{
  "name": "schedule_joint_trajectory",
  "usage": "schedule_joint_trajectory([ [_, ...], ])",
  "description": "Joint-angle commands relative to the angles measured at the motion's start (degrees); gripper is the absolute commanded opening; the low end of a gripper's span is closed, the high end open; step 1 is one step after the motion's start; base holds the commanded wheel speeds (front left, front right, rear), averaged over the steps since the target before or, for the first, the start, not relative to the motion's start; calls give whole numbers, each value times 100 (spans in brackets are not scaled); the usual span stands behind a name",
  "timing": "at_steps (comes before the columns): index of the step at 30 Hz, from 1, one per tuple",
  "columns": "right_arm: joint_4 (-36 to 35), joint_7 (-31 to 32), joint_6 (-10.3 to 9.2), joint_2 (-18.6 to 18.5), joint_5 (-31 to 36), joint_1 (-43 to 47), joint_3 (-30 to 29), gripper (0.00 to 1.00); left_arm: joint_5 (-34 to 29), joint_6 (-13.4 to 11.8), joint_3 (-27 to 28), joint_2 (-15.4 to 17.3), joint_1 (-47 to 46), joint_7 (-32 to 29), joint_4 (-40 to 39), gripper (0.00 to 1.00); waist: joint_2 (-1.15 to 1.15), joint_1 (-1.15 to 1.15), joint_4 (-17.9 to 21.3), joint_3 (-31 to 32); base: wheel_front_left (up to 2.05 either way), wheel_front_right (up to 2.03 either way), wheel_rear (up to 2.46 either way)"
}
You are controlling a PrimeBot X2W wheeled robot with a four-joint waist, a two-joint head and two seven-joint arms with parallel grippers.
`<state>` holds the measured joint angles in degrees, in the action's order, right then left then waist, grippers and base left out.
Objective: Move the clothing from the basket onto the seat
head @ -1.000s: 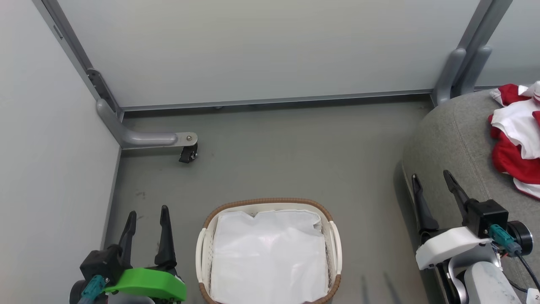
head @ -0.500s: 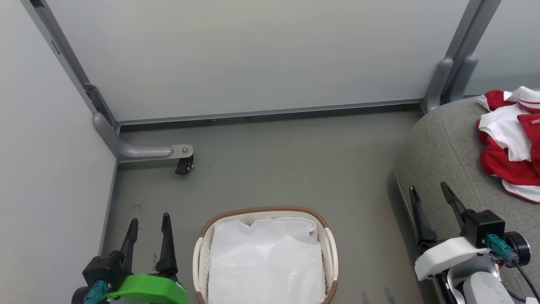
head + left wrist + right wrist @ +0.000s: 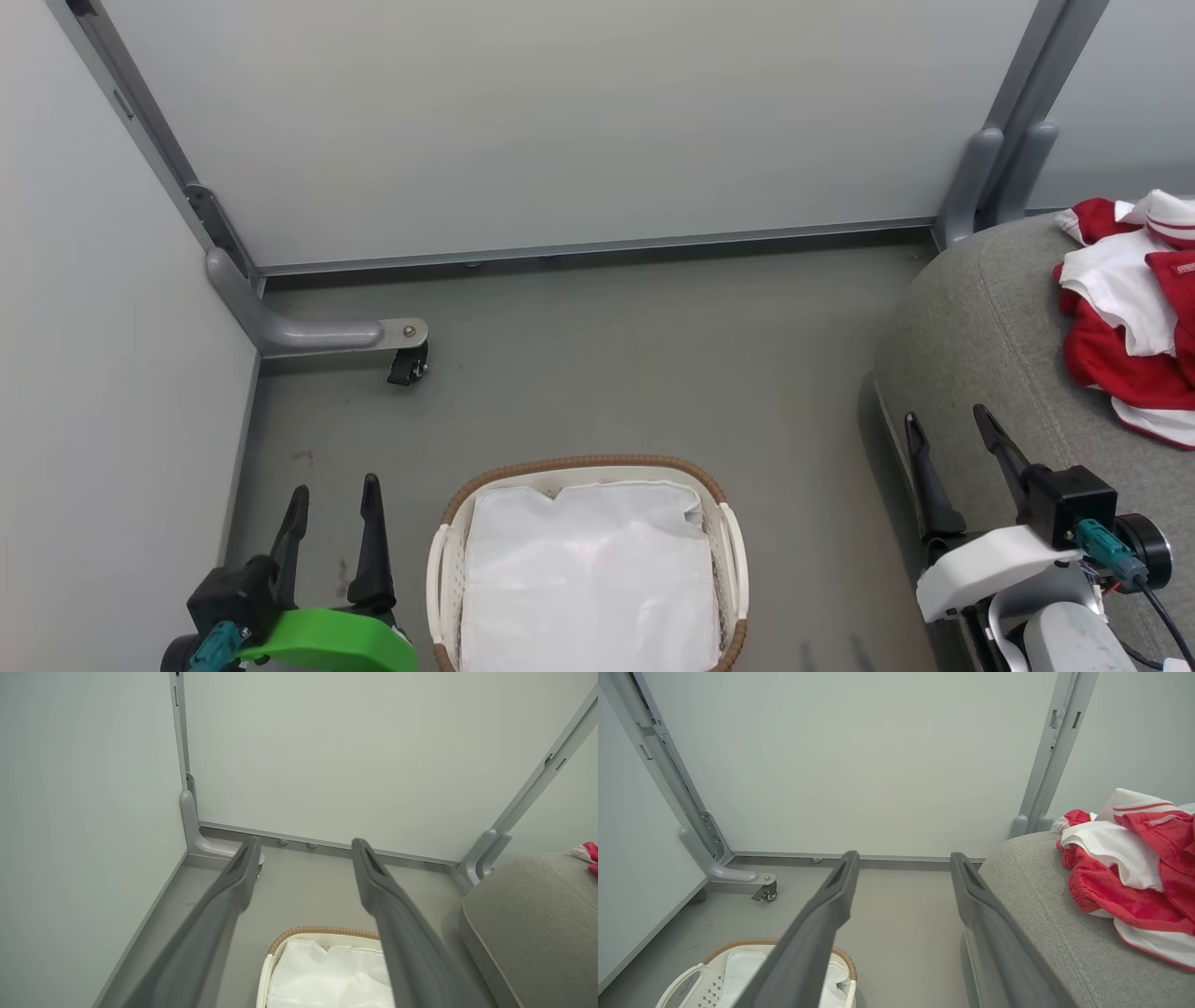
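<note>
Head view, with both wrist views. The clothing (image 3: pixel 1120 308), red sports garments with white panels and a striped cuff, is shown heaped on the seat (image 3: pixel 980 355) at the far right, partly cut off by the picture edge. The basket (image 3: pixel 583 464) stands on the floor (image 3: pixel 607 373), well apart from the heap. A flat white liner sheet (image 3: pixel 588 579) is seen inside it and no red fabric, though its near end is cropped. The task is therefore judged complete or nearly so.

The left pincer (image 3: pixel 335 485) is held beside the basket's left side, its fingers apart and nothing between them. The right pincer (image 3: pixel 945 415) is held over the seat's near edge, likewise spread and empty, and clear of the garments.

The clothing is judged light, soft and limp. It is expected to drape and lengthen when lifted, not to keep its shape, and breakage is not a concern. The sports fabric may be slick against smooth fingers, so a shallow pinch could slide off. Should a garment need to be taken again, a raised, bunched fold of the red fabric is preferred. There several layers can be clamped at once, which a flat panel or thin cuff does not allow. Overlapping pieces may be dragged up together.
</note>
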<state>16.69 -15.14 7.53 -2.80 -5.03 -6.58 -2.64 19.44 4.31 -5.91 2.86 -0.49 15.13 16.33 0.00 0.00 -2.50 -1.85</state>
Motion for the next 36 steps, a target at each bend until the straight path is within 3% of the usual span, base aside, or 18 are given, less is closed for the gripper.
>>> schedule_joint_trajectory([
  [1,-7,0,-8,-19,-36,32,8,100,-66,27,0,6,60,3,-25,100,0,0,-1,-4,0,0,0],
  [2,-8,0,-8,-19,-37,31,10,100,-69,35,-6,6,61,2,-34,100,0,0,-2,-5,0,0,0],
  [3,33,2,0,7,-8,1,2,0,11,22,2,-3,0,-3,15,0,0,0,-2,-4,0,0,0],
  [7,234,23,0,55,-33,71,-5,0,47,22,2,-14,15,-11,209,0,0,0,-1,-4,0,0,0],
  [36,33,800,-2,25,-3193,51,-145,0,2688,134,446,5,-229,-783,42,0,0,0,59,37,0,0,0],
])
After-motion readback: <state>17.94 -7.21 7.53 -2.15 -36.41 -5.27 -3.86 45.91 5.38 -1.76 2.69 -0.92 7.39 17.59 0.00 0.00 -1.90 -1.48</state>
